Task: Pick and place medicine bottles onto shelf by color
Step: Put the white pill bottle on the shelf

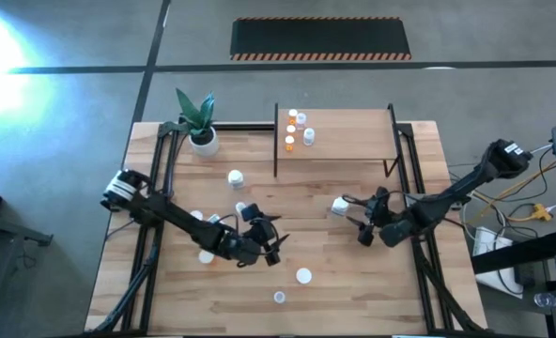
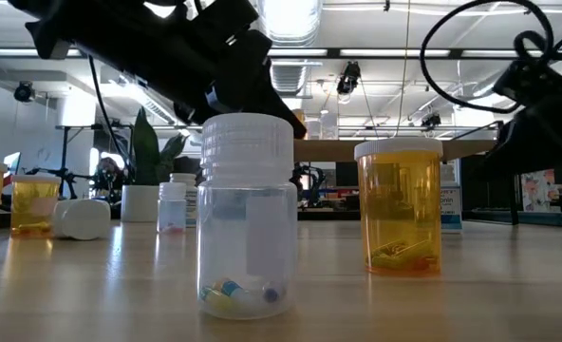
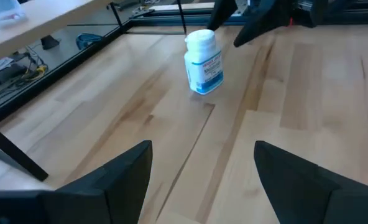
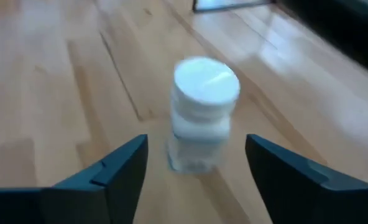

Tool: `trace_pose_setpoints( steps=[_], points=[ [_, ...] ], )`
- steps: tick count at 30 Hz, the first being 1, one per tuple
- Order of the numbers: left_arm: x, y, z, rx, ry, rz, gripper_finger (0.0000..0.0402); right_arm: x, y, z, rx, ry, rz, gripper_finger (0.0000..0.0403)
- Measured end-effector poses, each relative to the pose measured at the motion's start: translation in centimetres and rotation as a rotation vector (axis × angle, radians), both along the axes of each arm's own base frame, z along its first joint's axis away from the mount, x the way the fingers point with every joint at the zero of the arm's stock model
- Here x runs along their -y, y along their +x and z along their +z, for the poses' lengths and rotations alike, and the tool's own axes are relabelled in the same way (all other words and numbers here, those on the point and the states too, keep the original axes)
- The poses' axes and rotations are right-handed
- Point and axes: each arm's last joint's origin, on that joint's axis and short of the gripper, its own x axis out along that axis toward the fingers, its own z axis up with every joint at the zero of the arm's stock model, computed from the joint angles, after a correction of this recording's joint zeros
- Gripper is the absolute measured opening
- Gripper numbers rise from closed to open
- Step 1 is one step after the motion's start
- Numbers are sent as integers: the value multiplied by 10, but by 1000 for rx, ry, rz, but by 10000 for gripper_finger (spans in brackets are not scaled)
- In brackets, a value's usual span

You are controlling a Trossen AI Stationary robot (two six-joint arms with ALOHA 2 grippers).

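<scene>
Ok so counting from above: one shelf [image 1: 353, 150] with what looks like five medicine bottles [image 1: 308, 136] on it, three orange and two white, though they're tiny from here. Out on the table [image 1: 372, 282] I get eight more, mostly white caps, a couple half tucked under the left arm [image 1: 165, 211], so that number's a bit shaky. One plant pot [image 1: 203, 141]. Two arms total, counting the right arm [image 1: 447, 192].
</scene>
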Motion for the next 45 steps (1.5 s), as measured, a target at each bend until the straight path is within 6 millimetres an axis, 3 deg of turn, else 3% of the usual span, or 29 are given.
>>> trace_pose_setpoints(
  steps=[6,13,27,35,40,45],
  points=[
    [0,1,-2,1,0,1,265,15,9,0,65,6,-45,278],
    [0,1,-2,2,0,2,265,24,19,4,91,52,19,258],
    [-1,1,-2,5,-2,3,265,25,25,6,92,32,54,140],
    [-1,1,-2,4,-2,2,265,19,44,47,60,-1,106,139],
    [-1,1,-2,5,-2,2,265,25,54,97,-2,-59,89,129],
    [-1,1,-2,6,-2,2,265,49,59,151,-34,-164,37,96]
  ],
)
